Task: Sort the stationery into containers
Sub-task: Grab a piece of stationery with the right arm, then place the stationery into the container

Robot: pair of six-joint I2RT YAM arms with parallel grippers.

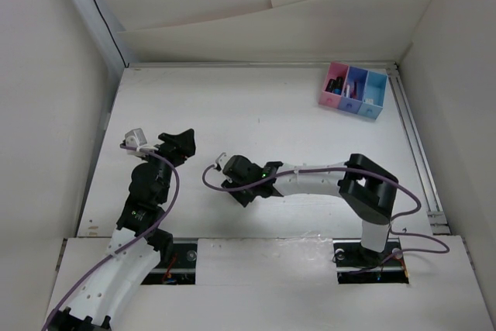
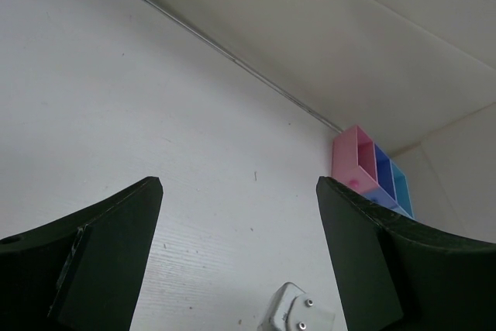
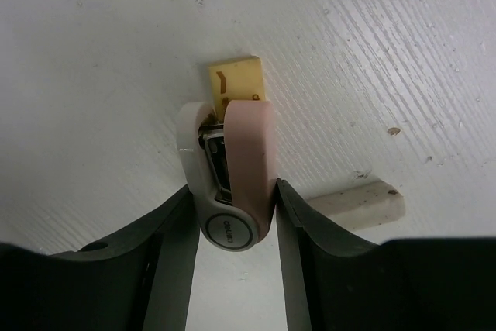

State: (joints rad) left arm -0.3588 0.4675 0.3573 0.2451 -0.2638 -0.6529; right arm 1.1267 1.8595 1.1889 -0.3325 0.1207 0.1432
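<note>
Right gripper: fingers closed against both sides of a pink-and-white stapler, which lies flat on the table. A small yellow block touches the stapler's far end. A whitish eraser lies just beside the right finger.

Left gripper: fingers wide apart, nothing between them, raised above the table's near left area.

Containers: joined pink, blue and light-blue bins at the far right corner, well apart from both grippers; contents too small to identify

lab: white-walled robot table
</note>
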